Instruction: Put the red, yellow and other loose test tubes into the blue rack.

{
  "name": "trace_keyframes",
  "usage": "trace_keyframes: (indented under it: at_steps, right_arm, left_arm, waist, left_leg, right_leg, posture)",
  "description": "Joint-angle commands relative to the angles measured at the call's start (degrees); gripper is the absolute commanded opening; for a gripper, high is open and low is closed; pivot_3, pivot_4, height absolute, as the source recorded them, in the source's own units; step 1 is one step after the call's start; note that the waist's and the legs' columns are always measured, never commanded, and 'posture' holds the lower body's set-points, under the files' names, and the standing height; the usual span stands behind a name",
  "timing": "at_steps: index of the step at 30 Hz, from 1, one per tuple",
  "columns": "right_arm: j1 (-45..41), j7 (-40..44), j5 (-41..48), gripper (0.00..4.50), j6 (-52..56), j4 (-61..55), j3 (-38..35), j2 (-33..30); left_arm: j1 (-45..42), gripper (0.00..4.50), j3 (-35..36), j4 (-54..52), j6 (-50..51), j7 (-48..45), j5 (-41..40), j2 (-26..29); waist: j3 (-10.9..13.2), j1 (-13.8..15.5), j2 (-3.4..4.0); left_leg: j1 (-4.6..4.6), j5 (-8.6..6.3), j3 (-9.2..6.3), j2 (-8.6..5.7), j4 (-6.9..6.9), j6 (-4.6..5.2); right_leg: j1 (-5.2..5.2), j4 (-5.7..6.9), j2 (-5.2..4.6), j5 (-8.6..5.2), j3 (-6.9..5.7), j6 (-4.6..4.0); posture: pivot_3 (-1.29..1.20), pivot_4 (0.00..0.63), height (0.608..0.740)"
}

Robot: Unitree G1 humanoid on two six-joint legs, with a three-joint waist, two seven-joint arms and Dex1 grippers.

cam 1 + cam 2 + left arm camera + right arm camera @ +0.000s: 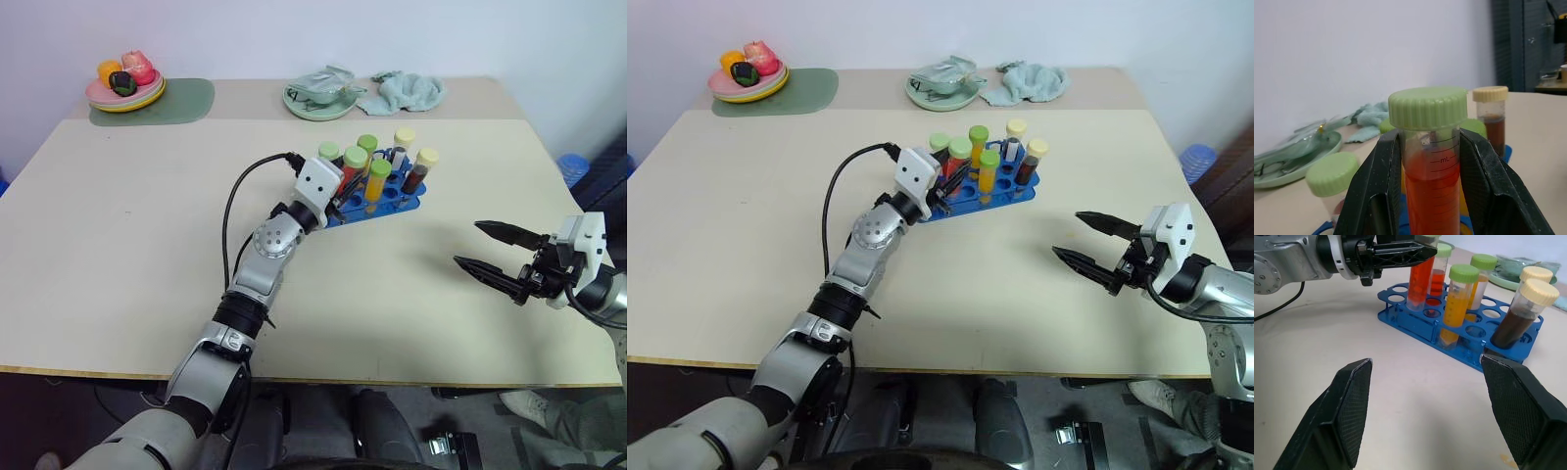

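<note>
Just left of centre in the head views, the left gripper (1400,253) pinches a small, light, slick clear plastic tube of red-orange liquid (1420,279) below its light green cap, over the bright blue plastic rack (1422,323); at lower right, the right gripper (492,253) hangs spread, empty.

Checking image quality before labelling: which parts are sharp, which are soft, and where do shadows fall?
Left wrist view: red tube sharp; plate and cloth behind it soft. Right wrist view: blue rack crisp. Left eye view: soft shadow under the right gripper on the table.
</note>
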Motion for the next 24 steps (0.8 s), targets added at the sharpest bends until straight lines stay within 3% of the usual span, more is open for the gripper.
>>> trace_keyframes:
  at_steps: [1, 24]
  right_arm:
    - [-0.4, 0.0, 0.8, 3.62, -1.2, -0.6, -1.2, 0.3]
    - [-3.1, -2.3, 0.9, 3.62, 0.1, -1.8, 0.5, 0.3]
  left_arm:
    - [-0.3, 1.53, 1.3, 2.4, 1.2, 1.2, 1.0, 0.9]
    - [1.1, 1.53, 1.9, 1.5, 3.3, -4.0, -1.0, -2.5]
  waist:
    - [0.0, 0.0, 0.01]
    - [0.0, 0.2, -0.01]
  left_leg:
    - [0.00, 0.00, 0.00, 0.00, 0.00, 0.00]
    - [-0.05, -0.01, 0.00, -0.02, 0.00, 0.01]
  right_leg:
    - [0.00, 0.00, 0.00, 0.00, 0.00, 0.00]
    - [-0.02, -0.02, -0.02, 0.00, 0.00, 0.00]
  posture:
    - [0.00, 0.150, 0.740]
    - [0.00, 0.150, 0.740]
